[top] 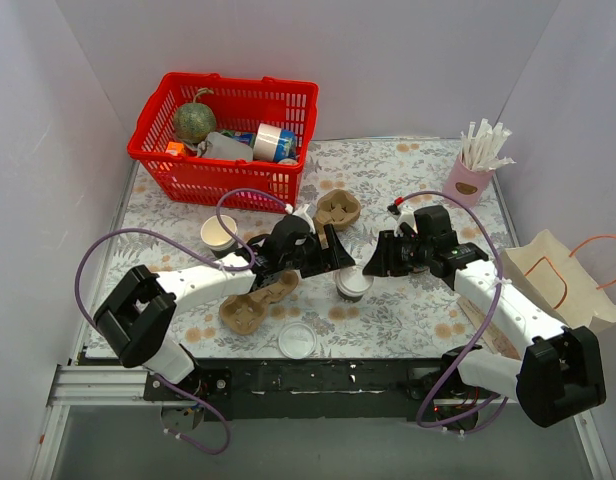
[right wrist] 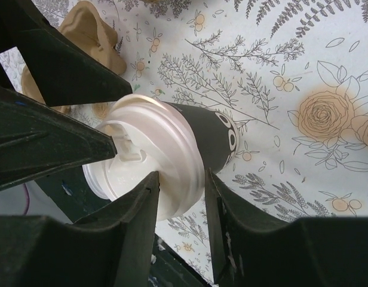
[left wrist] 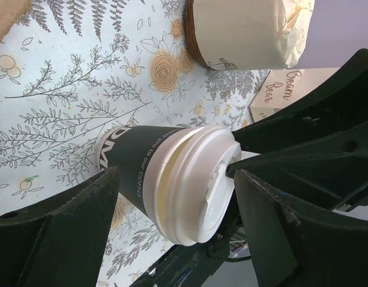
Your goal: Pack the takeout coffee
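the coffee (top: 353, 284) stands upright mid desk (top: 408, 312). the left claw (left wrist: 176, 179) straddles it wide, probably to steady it. the right claw (right wrist: 181, 179) is narrow at the lid (right wrist: 142, 155) rim; whether it grips i cannot tell.

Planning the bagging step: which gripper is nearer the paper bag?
Right. The right gripper is by the takeout coffee on the side toward the paper bag. The left gripper is at the cup's other side, farther away.

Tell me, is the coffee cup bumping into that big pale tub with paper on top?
Apart. The left wrist view shows a strip of flowered tablecloth between the takeout coffee and the tub.
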Robot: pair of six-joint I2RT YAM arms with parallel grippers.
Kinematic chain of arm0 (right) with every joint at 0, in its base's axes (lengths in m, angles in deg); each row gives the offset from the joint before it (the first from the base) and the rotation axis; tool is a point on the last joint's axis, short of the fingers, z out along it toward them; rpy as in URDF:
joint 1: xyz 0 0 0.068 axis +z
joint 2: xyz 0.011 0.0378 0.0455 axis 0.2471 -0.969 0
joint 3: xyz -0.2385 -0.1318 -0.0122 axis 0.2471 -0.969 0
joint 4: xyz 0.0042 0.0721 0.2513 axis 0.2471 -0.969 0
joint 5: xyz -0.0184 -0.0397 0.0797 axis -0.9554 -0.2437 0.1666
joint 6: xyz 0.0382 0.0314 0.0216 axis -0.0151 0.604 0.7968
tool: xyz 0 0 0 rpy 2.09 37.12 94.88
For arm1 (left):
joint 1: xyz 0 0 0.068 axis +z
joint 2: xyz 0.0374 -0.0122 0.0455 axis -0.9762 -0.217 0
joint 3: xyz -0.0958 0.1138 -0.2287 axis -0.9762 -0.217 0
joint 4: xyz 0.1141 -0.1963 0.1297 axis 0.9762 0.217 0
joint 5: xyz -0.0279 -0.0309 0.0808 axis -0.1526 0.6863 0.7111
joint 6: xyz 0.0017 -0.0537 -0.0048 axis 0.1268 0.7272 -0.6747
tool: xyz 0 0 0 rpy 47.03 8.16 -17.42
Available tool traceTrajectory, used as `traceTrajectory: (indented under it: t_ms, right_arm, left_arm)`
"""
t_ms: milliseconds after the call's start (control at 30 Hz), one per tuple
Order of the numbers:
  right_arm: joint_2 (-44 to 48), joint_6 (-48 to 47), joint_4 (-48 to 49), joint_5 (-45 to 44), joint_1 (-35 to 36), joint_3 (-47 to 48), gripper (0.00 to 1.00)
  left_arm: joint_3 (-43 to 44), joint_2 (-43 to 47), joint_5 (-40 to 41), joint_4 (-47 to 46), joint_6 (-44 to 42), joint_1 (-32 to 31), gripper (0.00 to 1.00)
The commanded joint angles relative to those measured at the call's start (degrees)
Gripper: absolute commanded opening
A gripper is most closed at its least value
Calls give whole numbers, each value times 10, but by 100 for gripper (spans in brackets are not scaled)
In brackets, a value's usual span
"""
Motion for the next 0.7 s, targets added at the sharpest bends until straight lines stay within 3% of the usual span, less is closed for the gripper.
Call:
traceTrajectory:
  t_ms: [0,100,433,667]
  right_arm:
    - [13,-15,-22,-6,1,32,40]
    - [13,-20,-33,-9,0,39,33]
    - [6,-25,-49,-26,1,52,28]
    - [2,-23,-44,-22,0,47,28]
  left_arm:
    - [1,42,4,5,-6,-3,78]
    - [-1,55,0,11,-11,-4,80]
    - [41,55,31,94,-62,-12,74]
    - [88,13,21,116,-76,-19,53]
